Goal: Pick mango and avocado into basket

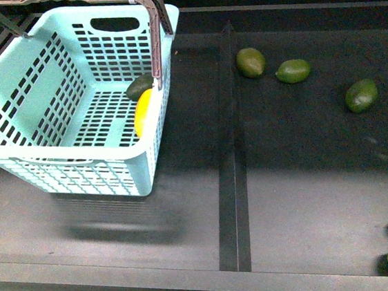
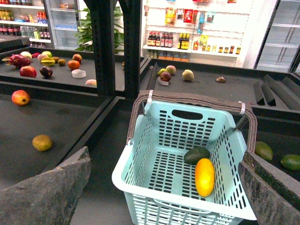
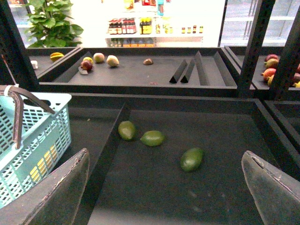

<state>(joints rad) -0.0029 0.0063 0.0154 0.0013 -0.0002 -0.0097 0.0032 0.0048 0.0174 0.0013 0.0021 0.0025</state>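
Teal plastic basket (image 2: 154, 154) holds mango (image 2: 205, 176) w/ avocado (image 2: 196, 154) touching it, both at the wall nearest the loose green fruits (image 1: 293, 71). Left gripper (image 2: 159, 197) and right gripper (image 3: 164, 197) are spread wide, empty. Basket rests on the shelf; tipping could spill fruit. No legible writing.

Teal slotted basket (image 1: 27, 79), yellow mango (image 1: 144, 112), dark-green avocado (image 1: 139, 86)

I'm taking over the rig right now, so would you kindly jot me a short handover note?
Left gripper: open, empty, held back in front of the basket.
Right gripper: open, empty, above the shelf with the loose green fruits.
Mango and avocado both lie on the basket floor, touching.
Done: both fruits are in.
Left: nothing visible; just move the arms away.
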